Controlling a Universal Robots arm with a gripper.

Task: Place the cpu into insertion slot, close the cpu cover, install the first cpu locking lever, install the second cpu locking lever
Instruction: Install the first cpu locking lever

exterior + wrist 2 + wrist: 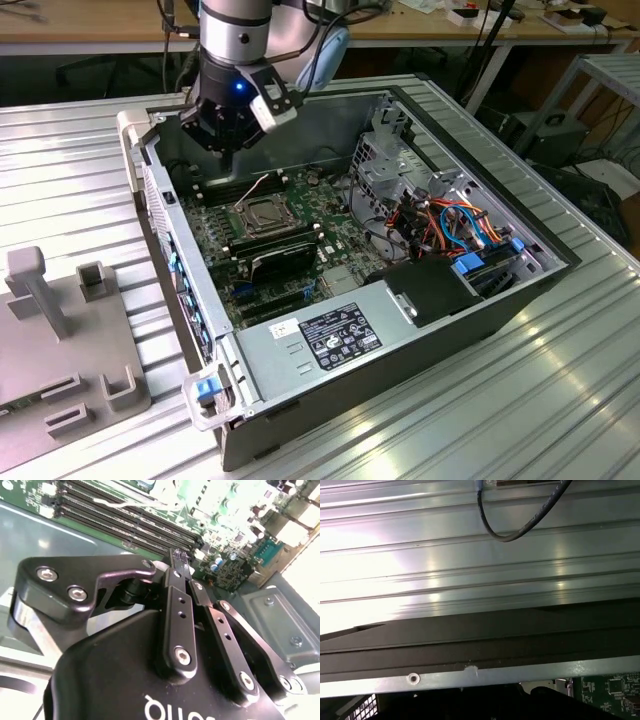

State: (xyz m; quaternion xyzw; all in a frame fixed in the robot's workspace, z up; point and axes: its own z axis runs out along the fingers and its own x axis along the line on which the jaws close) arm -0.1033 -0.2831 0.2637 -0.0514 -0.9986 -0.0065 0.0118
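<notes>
Gripper [228, 156]: fingers are pressed together; it is held above the motherboard [305, 195].
Insertion slot [262, 214]: silver-framed, seen near the gripper, inside the open computer case [440, 335].

Arm, single, ending in black two-finger gripper [180, 563].
Silver wrist [236, 35] directly above the gripper, aiming it downward; fingers [176, 605] converge, tips touching, nothing visible between them.
</notes>
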